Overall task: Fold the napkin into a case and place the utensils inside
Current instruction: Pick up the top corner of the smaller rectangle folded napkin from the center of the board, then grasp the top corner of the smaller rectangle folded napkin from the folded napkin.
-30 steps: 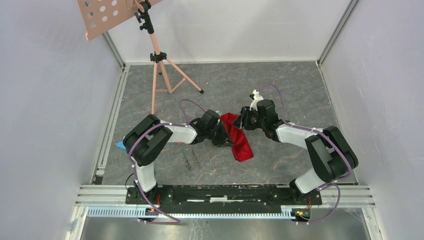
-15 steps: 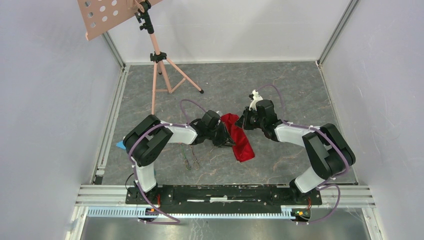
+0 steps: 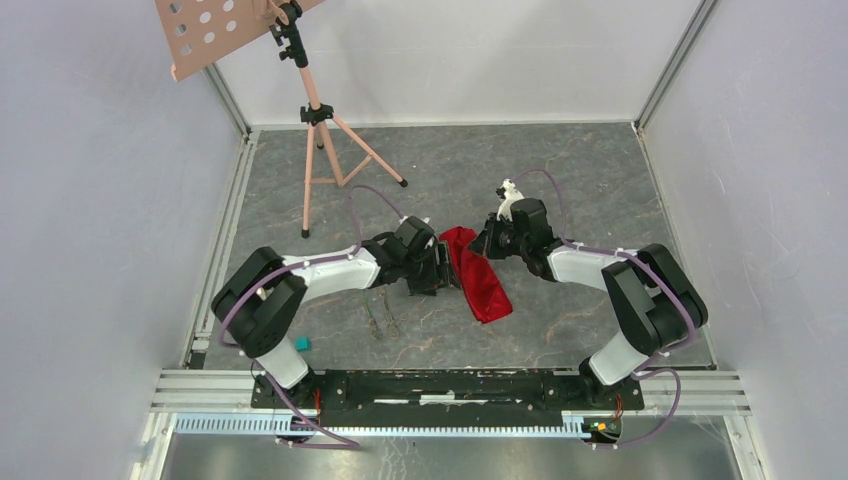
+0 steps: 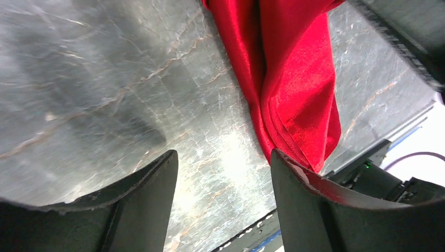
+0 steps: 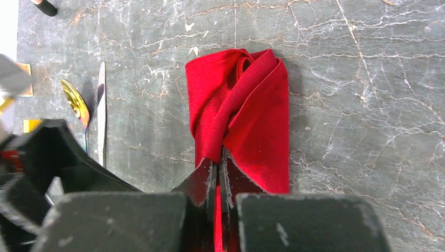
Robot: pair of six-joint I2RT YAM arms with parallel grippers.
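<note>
napkin (image 5: 246,115): narrow folded strip, flat on table (image 5: 367,79)
right gripper (image 5: 218,176): clamped near napkin's far end
left gripper (image 4: 223,155): fingers spread, napkin just beyond tips

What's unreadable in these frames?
- Top view: utensils are too small to count or identify.
- Right wrist view: the napkin has its near end hidden under the shut right pincer; the spoon has its handle behind a dark arm part.
- Left wrist view: the napkin's far end is cut off by the top edge; whether it has an open pocket is unclear.
</note>
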